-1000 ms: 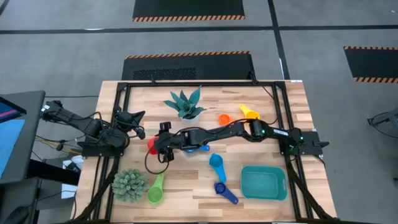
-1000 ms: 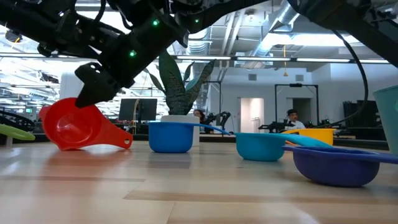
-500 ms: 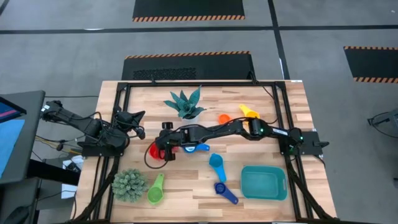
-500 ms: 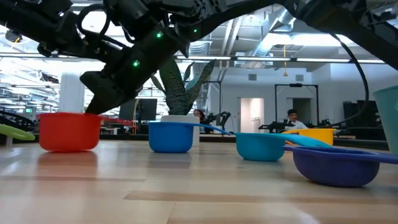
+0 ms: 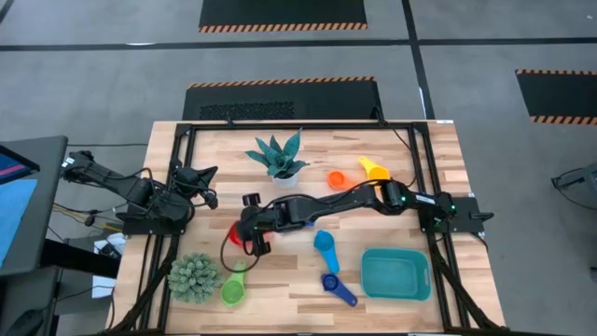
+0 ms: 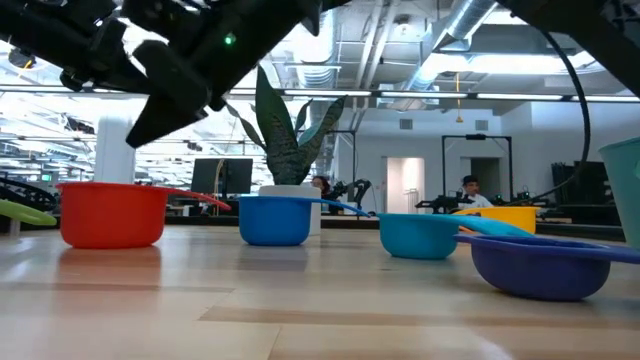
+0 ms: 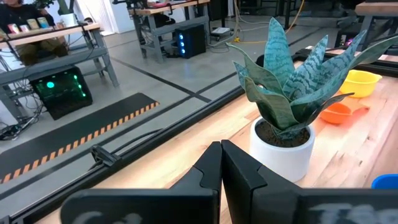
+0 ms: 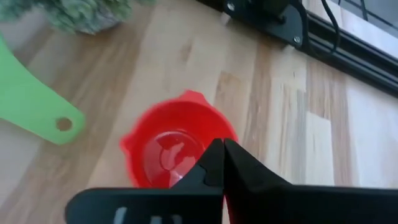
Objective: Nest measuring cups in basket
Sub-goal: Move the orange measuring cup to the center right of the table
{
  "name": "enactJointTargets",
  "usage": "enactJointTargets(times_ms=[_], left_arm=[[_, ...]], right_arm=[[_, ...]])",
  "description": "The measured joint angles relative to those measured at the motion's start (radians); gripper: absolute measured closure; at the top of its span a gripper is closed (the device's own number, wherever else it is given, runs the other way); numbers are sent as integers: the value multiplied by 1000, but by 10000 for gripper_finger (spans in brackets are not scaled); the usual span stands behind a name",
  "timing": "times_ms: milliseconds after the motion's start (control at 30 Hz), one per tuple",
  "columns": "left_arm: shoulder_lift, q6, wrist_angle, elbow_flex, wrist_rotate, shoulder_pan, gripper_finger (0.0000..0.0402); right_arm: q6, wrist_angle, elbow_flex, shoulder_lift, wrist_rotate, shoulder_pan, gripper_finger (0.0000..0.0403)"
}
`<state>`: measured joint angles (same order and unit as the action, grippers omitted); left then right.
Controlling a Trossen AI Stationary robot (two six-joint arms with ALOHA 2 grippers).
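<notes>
A red measuring cup (image 5: pixel 237 233) stands upright on its base on the table left of centre. It also shows in the low view (image 6: pixel 112 213) and the right wrist view (image 8: pixel 168 149). My right gripper (image 5: pixel 256 245) hovers shut just above it (image 6: pixel 135 135), clear of its rim (image 8: pixel 221 149). My left gripper (image 7: pixel 221 163) is shut and empty at the table's left edge (image 5: pixel 207 177). The other cups lie loose: green (image 5: pixel 233 285), light blue (image 5: pixel 325 245), dark blue (image 5: pixel 336 285), orange (image 5: pixel 336 177), yellow (image 5: pixel 373 168), and a blue one (image 6: pixel 272 220). The teal basket (image 5: pixel 396 273) sits near right.
A spiky plant in a white pot (image 5: pixel 278 159) stands at the far centre, and a round green plant (image 5: pixel 194 277) at the near left beside the green cup. A black frame rail (image 5: pixel 177 187) runs along the table's left and far sides.
The red cup, tipped on its side under my right gripper a second ago, now stands upright on its base. My right gripper has risen clear of it and moved a little toward the table's near edge.
</notes>
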<state>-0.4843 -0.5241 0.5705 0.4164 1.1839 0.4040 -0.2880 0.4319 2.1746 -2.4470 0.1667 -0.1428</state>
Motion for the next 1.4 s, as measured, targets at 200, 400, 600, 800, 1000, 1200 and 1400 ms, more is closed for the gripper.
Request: enactJointTargets(times_ms=[200, 400, 600, 800, 1000, 1200, 1400], left_arm=[[0, 0, 0, 0, -2, 0, 401], [0, 0, 0, 0, -8, 0, 401], [0, 0, 0, 0, -9, 0, 401], [0, 0, 0, 0, -9, 0, 401], [0, -6, 0, 0, -9, 0, 401], [0, -9, 0, 0, -10, 0, 401], [0, -9, 5, 0, -10, 0, 402]], right_arm=[[-42, -1, 2, -25, -85, 6, 344], [-111, 8, 0, -20, -89, 7, 291], [-131, 42, 1, -9, -98, -2, 206], [-132, 139, 1, -11, -120, -16, 142], [-139, 136, 1, -13, -123, -30, 138], [-139, 67, 2, -66, -144, -28, 138], [-138, 47, 1, -81, -134, -34, 147]])
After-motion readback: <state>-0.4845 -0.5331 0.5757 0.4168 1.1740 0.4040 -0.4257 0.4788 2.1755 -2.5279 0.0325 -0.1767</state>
